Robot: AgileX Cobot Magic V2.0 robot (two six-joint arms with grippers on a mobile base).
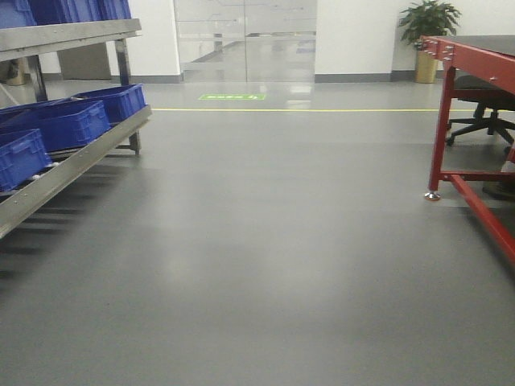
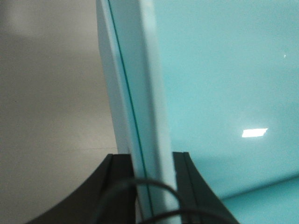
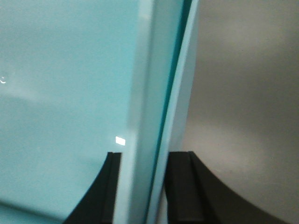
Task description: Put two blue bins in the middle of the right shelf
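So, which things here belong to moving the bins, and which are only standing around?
Job: light blue bin clamped at its walls by left tool and right tool; blue bins on the metal shelf.
Standing around: red table, office chair, potted plant.

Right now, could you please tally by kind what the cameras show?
Blue bins on the lower shelf: 3
Red table: 1
Office chair: 1
Potted plant: 1
Total: 6
Not counted: upper-shelf bins, cut off by the frame, and the pale bin wall clamped in the left gripper, likewise in the right gripper.
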